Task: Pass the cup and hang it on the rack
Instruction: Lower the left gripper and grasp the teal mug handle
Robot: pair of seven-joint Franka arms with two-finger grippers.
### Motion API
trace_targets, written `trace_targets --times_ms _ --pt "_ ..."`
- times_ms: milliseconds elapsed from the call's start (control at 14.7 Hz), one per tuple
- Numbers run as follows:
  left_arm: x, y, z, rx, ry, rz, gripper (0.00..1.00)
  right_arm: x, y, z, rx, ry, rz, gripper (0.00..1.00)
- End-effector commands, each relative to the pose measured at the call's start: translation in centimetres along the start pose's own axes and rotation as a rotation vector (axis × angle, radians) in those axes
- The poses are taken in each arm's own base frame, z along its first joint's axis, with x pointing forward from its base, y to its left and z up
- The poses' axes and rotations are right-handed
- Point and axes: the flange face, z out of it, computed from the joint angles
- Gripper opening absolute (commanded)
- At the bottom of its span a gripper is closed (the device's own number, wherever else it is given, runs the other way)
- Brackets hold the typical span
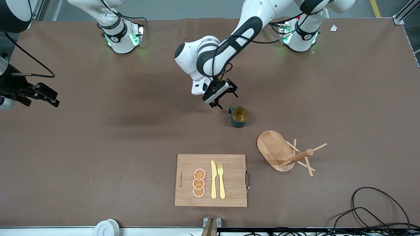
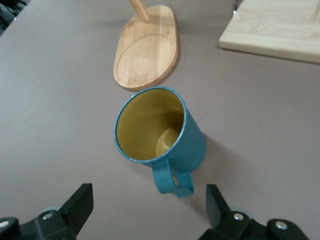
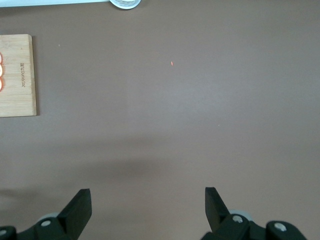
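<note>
The cup [image 1: 239, 116] is a dark teal mug with a yellow inside, standing upright on the brown table near its middle. In the left wrist view the cup [image 2: 160, 130] has its handle [image 2: 173, 181] turned toward my gripper. My left gripper [image 1: 226, 100] hovers open and empty just beside the cup, its fingers [image 2: 82, 199] spread wider than the handle and not touching it. The bamboo rack [image 1: 275, 149] stands upright nearer the front camera than the cup, toward the left arm's end; its oval base shows in the left wrist view [image 2: 147, 47]. My right gripper [image 1: 42, 95] waits open and empty at the right arm's end [image 3: 147, 200].
A rectangular bamboo cutting board [image 1: 210, 180] with a metal handle lies near the front edge, bearing a yellow knife, a yellow fork and orange slices; its corner shows in the right wrist view [image 3: 17, 75]. Black cables [image 1: 370, 209] lie at the front corner. A white roll [image 1: 106, 227] sits at the front edge.
</note>
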Motion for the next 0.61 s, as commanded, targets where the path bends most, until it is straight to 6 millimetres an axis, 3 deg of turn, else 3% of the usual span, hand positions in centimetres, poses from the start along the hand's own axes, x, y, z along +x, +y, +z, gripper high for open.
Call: trace_targets --times_ms 0,205,409,545 --pt "-3.4 -0.1 1.4 -0.017 0.127 -0.1 0.99 -0.6 0.2 -1.5 -0.014 0.004 -0.008 1.0" --pt "-5.2 0.5 3.0 -0.031 0.193 -0.173 0.99 0.0 0.7 -2.8 -0.022 0.037 -0.004 1.0" --pt "-5.6 0.8 3.9 -0.042 0.229 -0.188 0.84 0.6 0.7 -4.0 -0.02 0.062 0.003 1.0" --pt "-5.3 1.0 4.1 -0.058 0.26 -0.186 0.81 0.6 0.7 -4.1 -0.018 0.066 0.001 1.0"
